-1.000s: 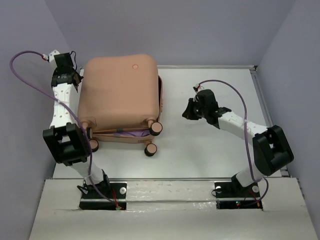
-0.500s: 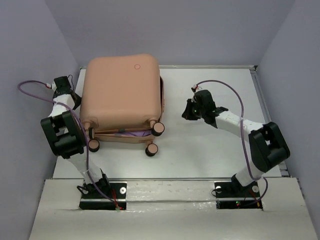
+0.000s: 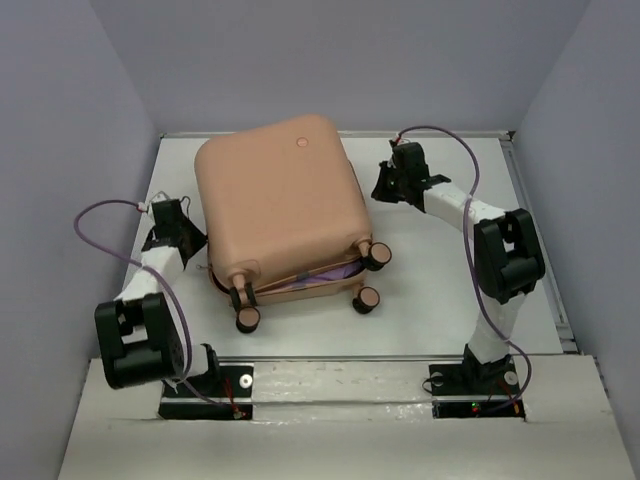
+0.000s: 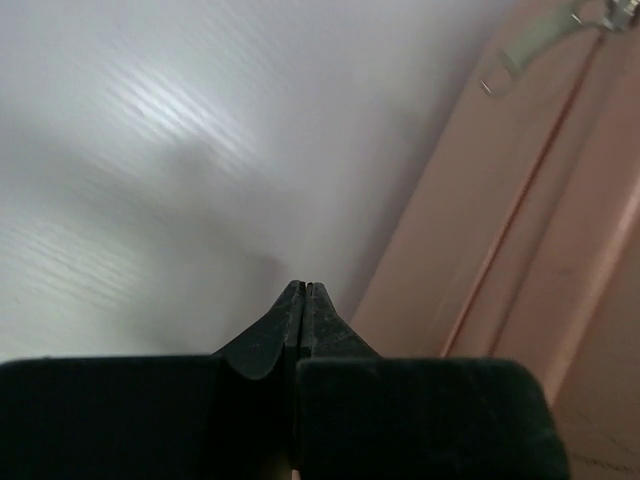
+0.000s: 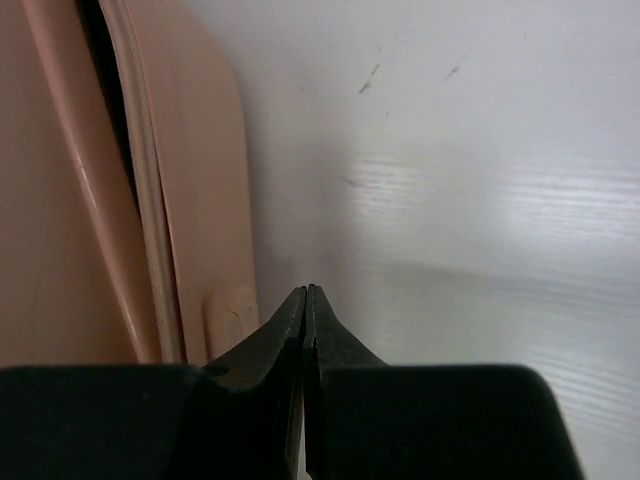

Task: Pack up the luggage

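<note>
- Lying flat on the white desk (image 3: pixel 440 280), the peach-pink luggage (image 3: pixel 285 205) sits left of centre, skewed, with its caster wheels (image 3: pixel 380 255) towards the arm bases.
- A strip of purple cloth (image 3: pixel 335 272) shows in the gap along its near seam.
- A metal zipper pull (image 4: pixel 520 55) hangs on its left side.
- The left hand (image 3: pixel 188 238) is low, just beside that left side, fingers pressed together, holding nothing.
- The right hand (image 3: pixel 384 186) is just beside the middle of the right side, fingers likewise pressed together and empty; whether either touches the shell cannot be told.
</note>
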Robot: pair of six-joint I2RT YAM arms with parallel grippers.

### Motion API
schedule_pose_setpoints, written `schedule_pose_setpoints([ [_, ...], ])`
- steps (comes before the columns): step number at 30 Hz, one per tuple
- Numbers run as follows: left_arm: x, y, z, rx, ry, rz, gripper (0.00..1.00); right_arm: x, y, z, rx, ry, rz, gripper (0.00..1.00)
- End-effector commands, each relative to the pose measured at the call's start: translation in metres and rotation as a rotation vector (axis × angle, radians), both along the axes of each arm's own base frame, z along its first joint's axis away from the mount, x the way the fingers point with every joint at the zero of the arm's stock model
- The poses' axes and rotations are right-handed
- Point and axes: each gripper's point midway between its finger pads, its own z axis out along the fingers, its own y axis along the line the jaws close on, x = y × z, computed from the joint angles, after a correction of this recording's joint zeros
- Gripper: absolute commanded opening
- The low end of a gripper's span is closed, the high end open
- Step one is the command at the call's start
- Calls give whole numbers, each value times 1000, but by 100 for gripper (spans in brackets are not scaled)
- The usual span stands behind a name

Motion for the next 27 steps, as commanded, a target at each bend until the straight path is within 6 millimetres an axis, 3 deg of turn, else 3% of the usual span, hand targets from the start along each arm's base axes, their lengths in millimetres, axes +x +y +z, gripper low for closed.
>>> schedule_pose_setpoints([
  [1,-41,-96,17,-138,-62,-279,6,26,16,31,7,-56,88,7],
  [2,-53,-101,10,-153,-46,-283,6,31,21,25,15,-46,102,7],
  [3,-59,-114,13,-159,-59,-319,6,41,28,41,40,-74,111,7],
  [5,-72,-134,28,-181,-103,-362,6,52,37,38,79,-60,144,7],
  [6,-74,-137,42,-169,-149,-372,6,66,39,61,116,-95,140,7],
  [9,-82,-129,65,-74,-171,-367,6,90,26,80,144,-117,101,8],
  [10,-73,-111,100,7,-251,-299,6,94,19,89,144,-119,83,10],
  [11,-74,-100,115,75,-260,-289,6,106,2,112,147,-163,44,12],
  [12,-67,-91,159,124,-352,-254,6,105,-10,127,141,-176,20,19],
  [13,-64,-74,179,193,-385,-182,14,108,-25,141,119,-207,-23,25],
  [14,-60,-69,200,218,-423,-159,20,106,-35,154,105,-230,-43,33],
  [15,-55,-63,236,252,-487,-134,31,94,-48,178,83,-273,-62,46],
  [16,-50,-62,255,255,-534,-121,36,87,-57,187,61,-291,-89,52],
  [17,-47,-62,284,252,-604,-111,41,73,-60,173,44,-257,-85,57],
  [18,-39,-67,293,239,-625,-121,50,49,-63,203,64,-306,-77,57],
  [19,-29,-72,310,222,-684,-124,53,33,-61,206,67,-310,-65,43],
  [20,-20,-75,319,212,-709,-130,54,17,-60,207,67,-318,-61,42],
  [21,-11,-79,340,200,-748,-132,55,-4,-50,207,68,-326,-41,14],
  [22,19,-89,328,180,-706,-159,55,-40,-50,206,90,-342,-21,7],
  [23,33,-95,331,169,-709,-185,55,-62,-40,204,115,-344,16,7],
  [24,65,-105,330,160,-685,-213,54,-94,-19,177,107,-294,89,7],
  [25,80,-105,326,163,-662,-217,54,-120,-22,194,108,-348,84,7],
  [27,111,-106,322,169,-630,-229,54,-156,-10,184,140,-316,142,7],
])
